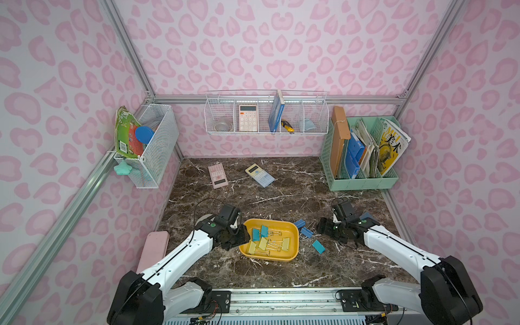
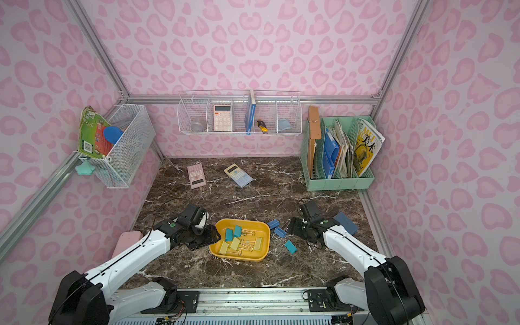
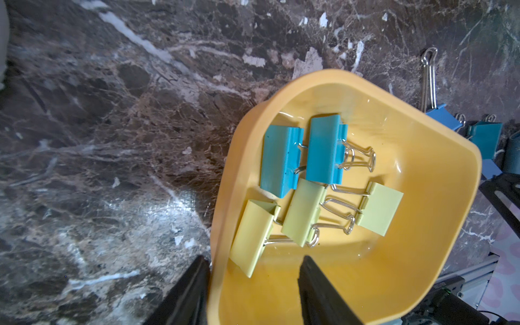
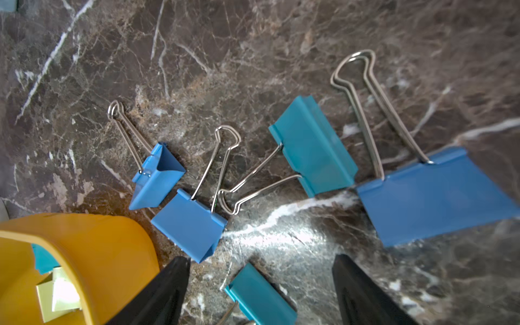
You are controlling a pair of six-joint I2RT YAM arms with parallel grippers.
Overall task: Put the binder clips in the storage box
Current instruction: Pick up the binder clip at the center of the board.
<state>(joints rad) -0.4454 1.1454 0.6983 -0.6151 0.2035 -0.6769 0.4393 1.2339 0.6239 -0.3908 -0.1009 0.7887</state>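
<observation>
In both top views the storage box (image 1: 283,225) (image 2: 257,225), a shallow yellow-orange tub with rounded corners and a rim, sits on the marble tabletop (image 1: 281,197) between the two arms. Five binder clips (image 1: 263,244) lie in it, two teal and three pale yellow, their silver wire handles overlapping. Just right of the box three more rest on the tabletop: two dark blue clips (image 1: 300,223) near the rim and one teal clip (image 1: 318,247) further off. The left gripper (image 1: 242,237) is at the box's left end. The right gripper (image 1: 323,225) hovers by the loose clips.

The left wrist view gives the same count in the box: two teal side by side, three pale yellow beside them. The left gripper's jaws stand open astride the box wall, one finger outside and one inside.

The right wrist view shows five clips on the tabletop, three blue and two teal, with a corner of the box at the edge. The right gripper's jaws are wide open. One teal clip lies between the fingers, apart from both.
</observation>
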